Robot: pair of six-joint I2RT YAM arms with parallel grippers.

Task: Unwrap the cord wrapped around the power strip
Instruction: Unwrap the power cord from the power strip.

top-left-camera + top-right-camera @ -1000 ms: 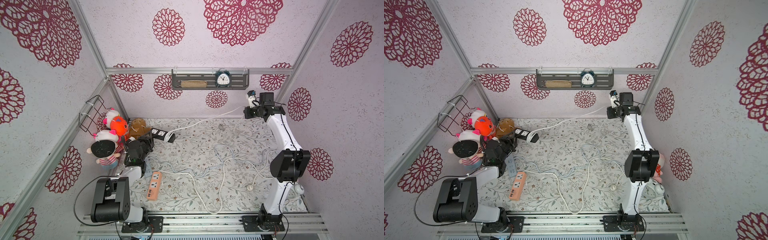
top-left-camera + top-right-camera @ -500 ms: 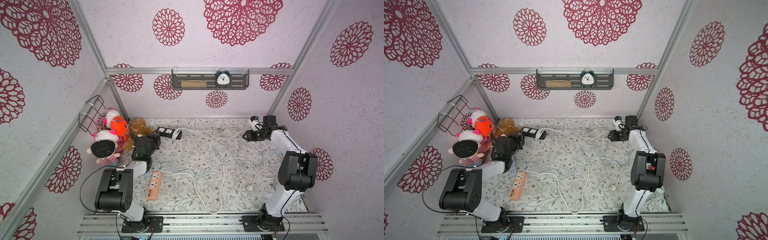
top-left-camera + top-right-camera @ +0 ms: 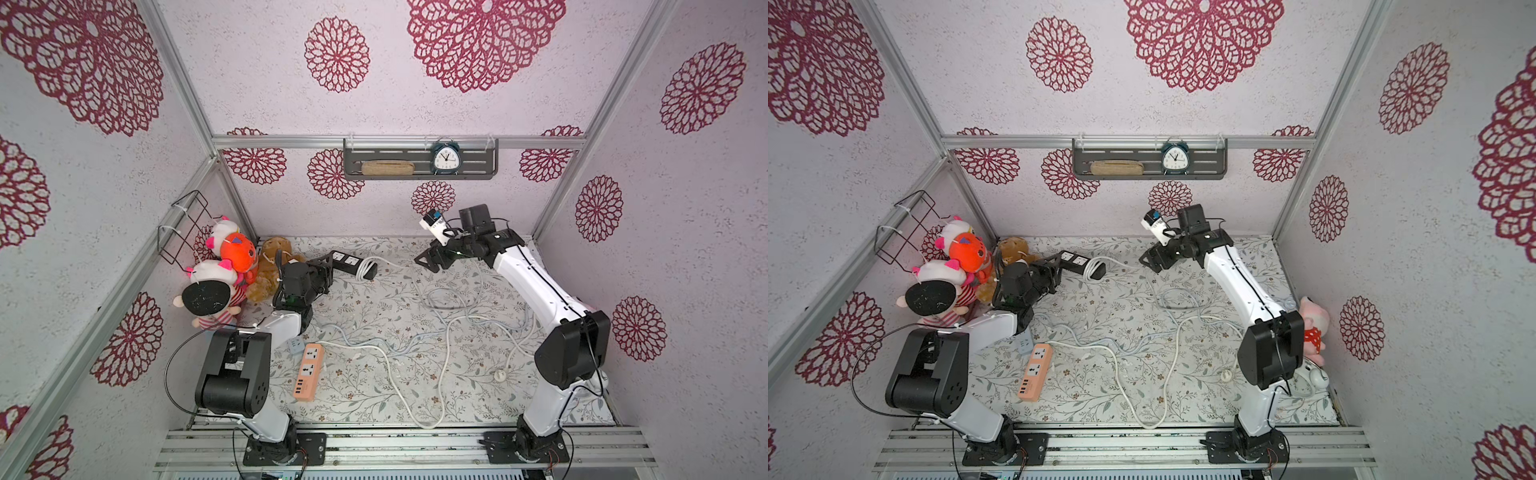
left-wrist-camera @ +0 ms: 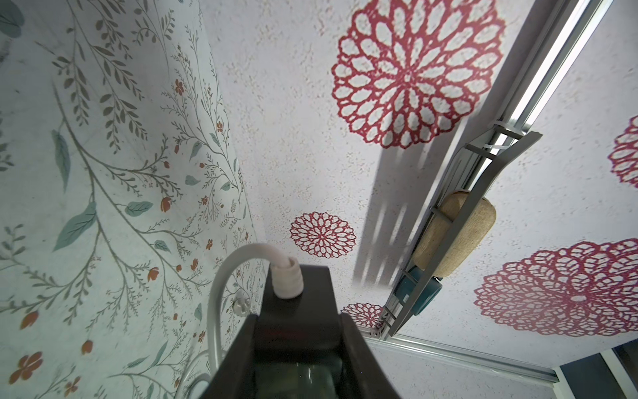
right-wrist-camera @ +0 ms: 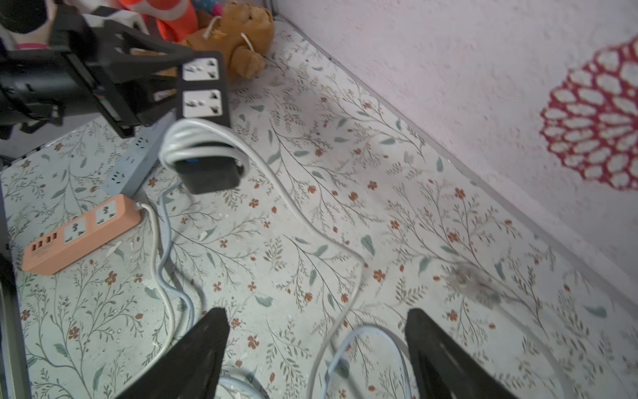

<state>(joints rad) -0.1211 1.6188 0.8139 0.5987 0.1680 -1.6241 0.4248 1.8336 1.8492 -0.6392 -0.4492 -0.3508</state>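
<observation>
Wall shelf (image 3: 419,176) with clock (image 3: 446,157), pouch (image 3: 387,167)

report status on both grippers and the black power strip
Left gripper shut on black power strip. Right gripper open, empty. Cord loops wrapped round its end. Orange power strip lies apart on the mat.

The black power strip (image 3: 345,260), two white sockets facing up, is positioned just left of centre, lengthwise left to right. The white cord (image 5: 197,136) is wound several turns around its right end and trails rightward.
</observation>
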